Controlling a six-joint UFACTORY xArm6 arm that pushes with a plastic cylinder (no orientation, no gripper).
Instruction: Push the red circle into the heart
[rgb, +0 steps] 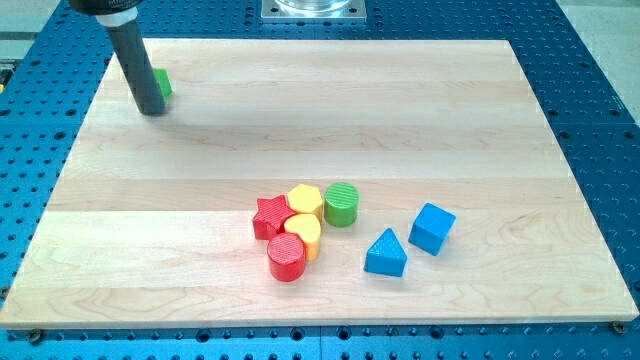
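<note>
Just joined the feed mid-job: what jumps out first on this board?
A tight cluster below the board's centre: the red circle touching the yellow heart, with a red star, yellow hexagon and green cylinder. My tip sits far off at the view's top left, beside a green block.

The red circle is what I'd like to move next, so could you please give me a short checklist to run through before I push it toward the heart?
1. Red circle in plain view: ok, low in the cluster near the board's middle.
2. Yellow heart located: ok, directly up and right of the red circle, apparently touching it.
3. My tip next to the red circle: not ok, it is at the view's top left, against a partly hidden green block.
4. Approach side free: ok, nothing lies below-left of the red circle.
5. Neighbours clear of the push: not ok, the red star and yellow hexagon crowd the heart.
6. Already touching firmly: cannot tell.
</note>
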